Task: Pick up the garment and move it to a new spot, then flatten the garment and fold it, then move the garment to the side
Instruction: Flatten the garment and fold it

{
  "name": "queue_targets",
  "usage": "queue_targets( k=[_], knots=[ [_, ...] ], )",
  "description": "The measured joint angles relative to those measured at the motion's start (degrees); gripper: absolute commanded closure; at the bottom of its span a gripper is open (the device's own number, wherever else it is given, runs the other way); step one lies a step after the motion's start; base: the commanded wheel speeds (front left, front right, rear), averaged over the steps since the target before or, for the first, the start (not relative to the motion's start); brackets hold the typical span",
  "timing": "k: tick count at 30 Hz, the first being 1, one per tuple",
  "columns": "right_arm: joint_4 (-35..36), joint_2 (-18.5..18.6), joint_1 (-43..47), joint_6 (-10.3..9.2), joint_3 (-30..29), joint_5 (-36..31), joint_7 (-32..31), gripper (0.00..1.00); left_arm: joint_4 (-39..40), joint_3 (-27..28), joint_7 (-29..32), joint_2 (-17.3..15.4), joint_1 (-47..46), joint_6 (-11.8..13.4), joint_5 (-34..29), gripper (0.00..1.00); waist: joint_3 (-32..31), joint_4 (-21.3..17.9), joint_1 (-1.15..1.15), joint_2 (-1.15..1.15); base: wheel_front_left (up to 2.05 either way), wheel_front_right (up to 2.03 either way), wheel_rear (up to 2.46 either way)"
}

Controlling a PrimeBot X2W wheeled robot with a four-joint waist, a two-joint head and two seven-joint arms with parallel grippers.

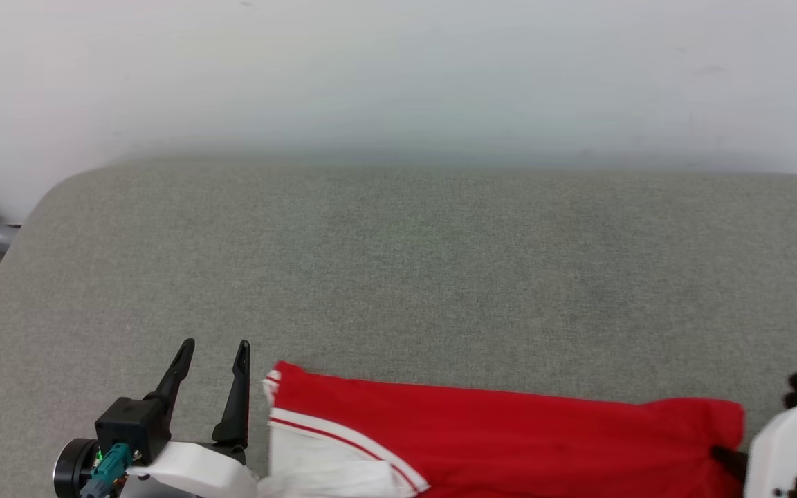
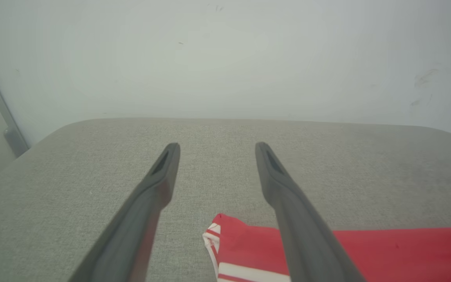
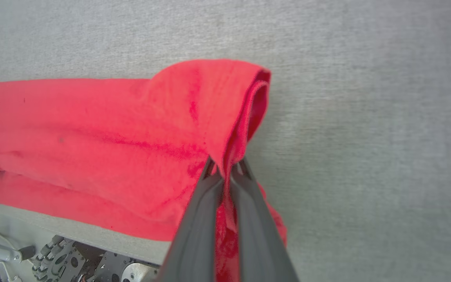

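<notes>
Right gripper [image 3: 225,167] — fingers clamped on right edge of bright red soft garment [image 1: 509,432] with white striped hems, lying along near edge of grey fabric cushion [image 1: 398,277]. Left gripper [image 1: 216,346] spread wide, empty — just beside garment's left end.

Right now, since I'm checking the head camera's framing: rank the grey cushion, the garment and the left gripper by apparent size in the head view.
1. grey cushion
2. garment, though the bottom edge of the view cuts it off
3. left gripper, plainly the smallest
</notes>
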State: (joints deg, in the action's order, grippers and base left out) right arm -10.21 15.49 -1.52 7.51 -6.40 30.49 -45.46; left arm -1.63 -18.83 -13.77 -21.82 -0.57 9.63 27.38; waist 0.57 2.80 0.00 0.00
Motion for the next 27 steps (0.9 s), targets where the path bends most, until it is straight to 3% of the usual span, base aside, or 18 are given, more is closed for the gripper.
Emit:
queue_targets(
  k=[7,11,15,16,22,27],
  knots=[
    [-2.5,1.7,-0.4,0.00,-11.1,-2.7,-1.9,1.00,0.5,-0.5,0.1,-0.2,0.6,0.6,-0.4,0.00,-1.1,-0.7,0.00,0.00,0.00,0.00,0.00],
    [-2.8,-0.1,-1.3,-0.01,-16.6,-2.9,-5.1,1.00,0.7,-0.8,0.3,-0.4,0.7,0.7,-0.5,0.00,-1.3,-0.9,0.00,0.00,0.00,0.00,0.00],
    [-3.7,-5.9,-2.9,-0.01,-21.3,3.7,-13.5,1.00,0.7,-1.0,0.5,-0.5,0.8,1.0,-0.5,0.00,-1.5,-0.9,0.00,0.00,0.00,0.00,0.00],
    [-3.4,-10.1,-3.6,-0.01,-24.0,10.0,-19.7,1.00,0.7,-1.4,0.5,-0.5,0.8,0.9,-0.5,0.00,-1.7,-0.6,0.00,0.00,0.00,0.00,0.00],
    [-5.9,-12.3,-4.9,-0.01,-26.8,23.7,-29.6,1.00,0.7,-1.8,0.8,-0.5,0.7,0.9,-0.5,0.00,-2.1,0.3,0.00,0.00,0.00,0.00,0.00],
    [-11.9,-12.5,-6.3,-0.01,-19.1,37.3,-28.8,1.00,0.9,-2.4,1.0,-0.5,0.1,0.6,-0.5,0.00,-1.9,1.4,0.00,0.00,0.00,0.00,0.00]
  ],
)
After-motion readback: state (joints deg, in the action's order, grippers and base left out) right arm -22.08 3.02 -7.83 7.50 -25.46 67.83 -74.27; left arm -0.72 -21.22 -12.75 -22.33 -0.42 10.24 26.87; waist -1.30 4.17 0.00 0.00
